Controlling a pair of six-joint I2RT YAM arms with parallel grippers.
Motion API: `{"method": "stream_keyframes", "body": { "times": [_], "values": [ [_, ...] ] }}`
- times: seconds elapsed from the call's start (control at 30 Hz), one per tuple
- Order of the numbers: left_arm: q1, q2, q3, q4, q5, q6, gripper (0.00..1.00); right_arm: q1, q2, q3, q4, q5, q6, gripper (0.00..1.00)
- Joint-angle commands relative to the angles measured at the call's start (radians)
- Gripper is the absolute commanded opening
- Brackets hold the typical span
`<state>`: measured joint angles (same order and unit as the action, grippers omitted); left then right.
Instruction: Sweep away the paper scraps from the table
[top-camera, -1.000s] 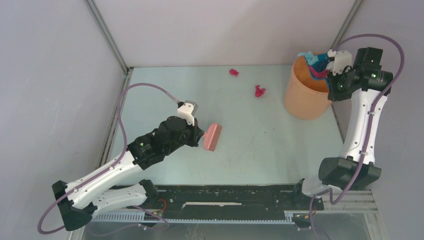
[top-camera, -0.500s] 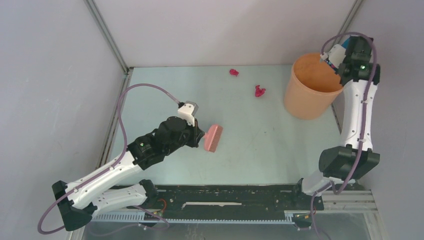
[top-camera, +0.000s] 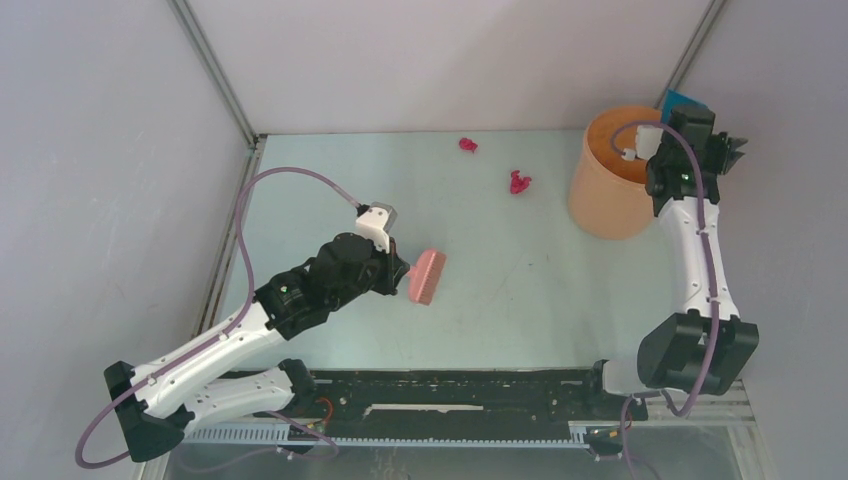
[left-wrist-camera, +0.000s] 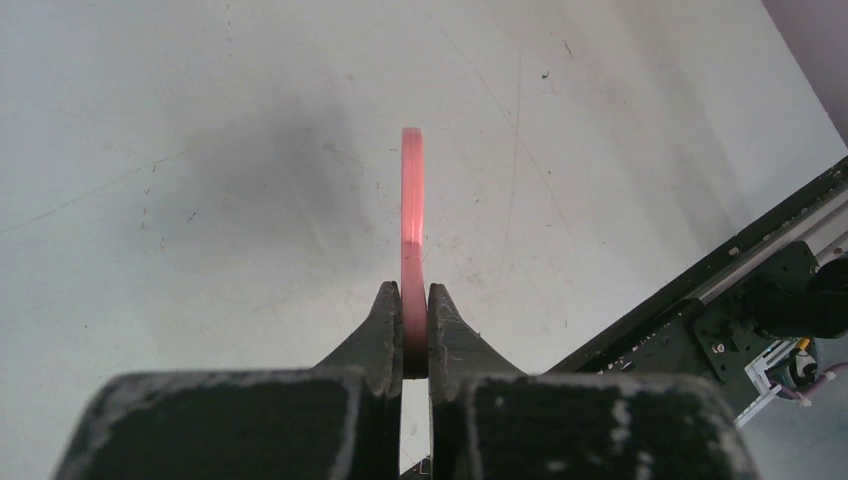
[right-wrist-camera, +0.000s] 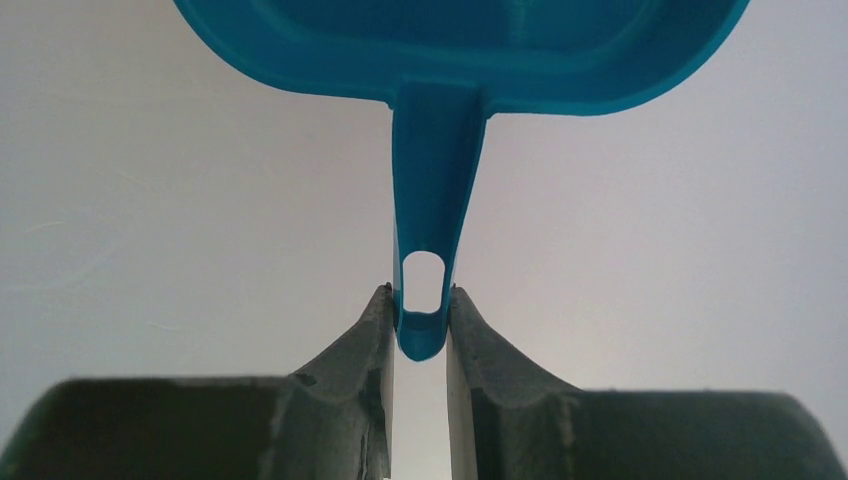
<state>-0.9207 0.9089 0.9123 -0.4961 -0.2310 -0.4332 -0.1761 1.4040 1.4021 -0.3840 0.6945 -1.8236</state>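
Two magenta paper scraps (top-camera: 520, 182) lie apart on the pale green table (top-camera: 520, 300) near its far edge, right of centre. The nearer one sits just left of an orange bucket (top-camera: 605, 190) standing in the far right corner. The left gripper (left-wrist-camera: 414, 300) is closed tight on a pink brush (left-wrist-camera: 412, 220) over the table's middle. The right gripper (right-wrist-camera: 420, 310) pinches the handle of a blue dustpan (right-wrist-camera: 450, 50), raised at the bucket's far side.
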Motion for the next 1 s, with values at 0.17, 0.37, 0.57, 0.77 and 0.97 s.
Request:
{"method": "stream_keyframes", "body": {
  "times": [0.17,0.37,0.57,0.77,0.97],
  "values": [
    [-0.003,0.042,0.078,0.062,-0.046,0.028,0.05,-0.048,-0.083,0.166,-0.213,-0.096,0.251,0.04],
    [-0.001,0.119,0.138,0.148,-0.099,0.036,0.05,-0.062,-0.125,0.372,-0.655,-0.352,0.628,0.03],
    [0.009,0.255,0.266,0.176,-0.120,0.044,0.04,-0.042,-0.309,0.229,-0.824,-0.599,0.869,0.02],
    [0.072,0.397,0.347,0.312,-0.063,-0.037,0.00,-0.029,-0.537,-0.102,-0.901,-0.845,1.017,0.00],
    [0.191,0.636,0.448,0.490,0.058,-0.248,0.00,0.008,-0.678,-0.381,-0.890,-0.965,1.123,0.00]
  ]
}}
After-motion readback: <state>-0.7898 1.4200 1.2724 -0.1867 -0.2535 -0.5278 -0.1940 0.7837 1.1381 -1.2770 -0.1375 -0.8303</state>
